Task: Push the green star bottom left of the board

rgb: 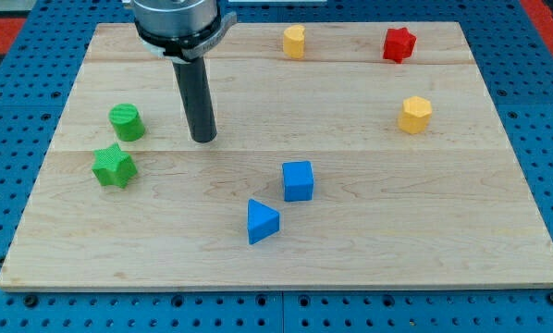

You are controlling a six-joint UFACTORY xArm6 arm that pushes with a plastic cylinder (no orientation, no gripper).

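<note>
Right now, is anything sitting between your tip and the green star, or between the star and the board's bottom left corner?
Nothing visible. My tip is right of the green star with bare board between; the green cylinder sits above that line. The way to the corner is open.

We have one view, set high at the near edge of the desk (350, 250), looking down and across it; the whole board fits, its far edge at the view's top.

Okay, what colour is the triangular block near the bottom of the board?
Blue. The triangular block shows clearly in the camera view, just below-left of the blue cube.
</note>
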